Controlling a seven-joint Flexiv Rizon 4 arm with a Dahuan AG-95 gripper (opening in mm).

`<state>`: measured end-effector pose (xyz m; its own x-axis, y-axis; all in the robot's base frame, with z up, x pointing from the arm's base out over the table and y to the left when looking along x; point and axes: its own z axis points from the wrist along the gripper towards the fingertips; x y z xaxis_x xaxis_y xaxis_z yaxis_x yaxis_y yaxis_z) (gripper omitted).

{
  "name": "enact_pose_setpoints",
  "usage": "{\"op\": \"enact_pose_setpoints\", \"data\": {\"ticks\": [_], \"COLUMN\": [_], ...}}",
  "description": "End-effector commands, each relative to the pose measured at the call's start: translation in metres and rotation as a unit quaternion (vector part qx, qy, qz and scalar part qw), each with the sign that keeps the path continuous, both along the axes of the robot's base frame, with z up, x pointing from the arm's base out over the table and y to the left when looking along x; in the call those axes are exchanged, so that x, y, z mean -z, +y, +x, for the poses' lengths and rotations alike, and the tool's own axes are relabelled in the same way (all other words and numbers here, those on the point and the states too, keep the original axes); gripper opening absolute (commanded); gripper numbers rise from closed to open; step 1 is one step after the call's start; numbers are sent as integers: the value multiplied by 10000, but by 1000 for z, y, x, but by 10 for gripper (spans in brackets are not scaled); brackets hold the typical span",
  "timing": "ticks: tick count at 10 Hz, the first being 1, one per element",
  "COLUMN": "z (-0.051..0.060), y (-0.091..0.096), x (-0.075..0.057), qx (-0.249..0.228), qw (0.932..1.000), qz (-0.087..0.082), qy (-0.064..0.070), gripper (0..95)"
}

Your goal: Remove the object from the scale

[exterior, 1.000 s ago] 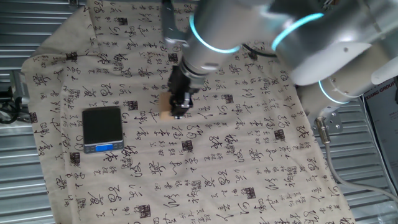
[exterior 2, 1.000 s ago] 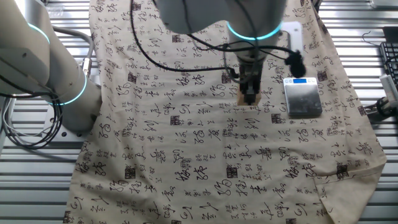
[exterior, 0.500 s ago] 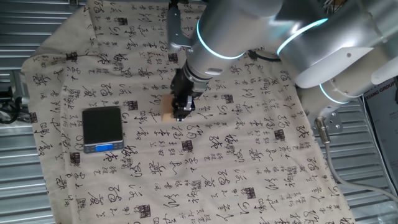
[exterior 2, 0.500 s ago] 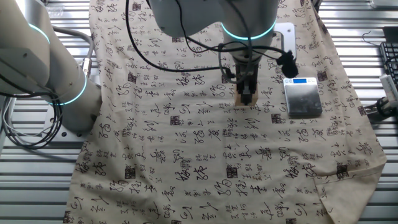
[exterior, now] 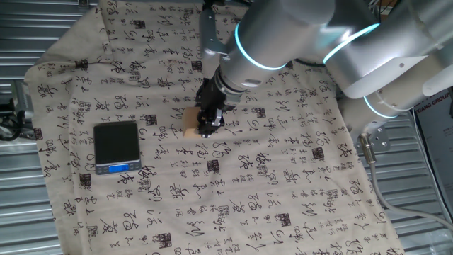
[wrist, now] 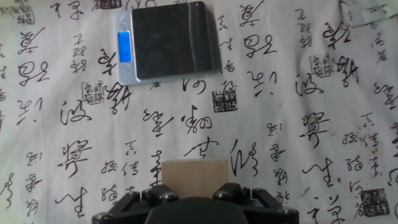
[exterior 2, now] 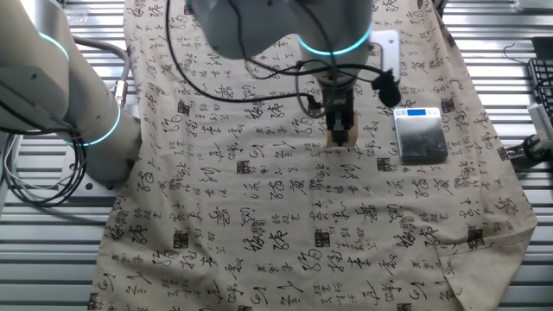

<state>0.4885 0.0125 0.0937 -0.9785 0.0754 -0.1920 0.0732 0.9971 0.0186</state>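
- The block (exterior: 191, 126) is seen against the printed cloth (exterior: 283, 191) covering the worktop, mid-frame in one fixed view, well apart from the scale (exterior: 117, 146) at centre left.
- The gripper (exterior: 207, 128) is right at the block; whether its fingers are clenched or released cannot be told.
- In the hand view the block (wrist: 194, 176) sits at bottom centre, the scale (wrist: 168, 42) at the top with its blue display lit.

Arm reaches in from upper right in one fixed view, wrist angled down, lit cyan ring on the joint. Gripper (exterior: 204, 128) raised clear of the bench. In hand view, gripper (wrist: 194, 198) body fills bottom edge; fingertips not visible, so jaw spacing unclear.
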Motion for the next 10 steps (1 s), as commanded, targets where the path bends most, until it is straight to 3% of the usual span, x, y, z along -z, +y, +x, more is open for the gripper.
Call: {"op": "enact_pose_setpoints", "data": {"ticks": [1, 10], "z": [2, 2], "y": [2, 5], "x": [0, 1], "qx": [-101, -303], "qw": [9999, 9995], "qz": [29, -32], "qy": [81, 87], "gripper": [0, 0]}}
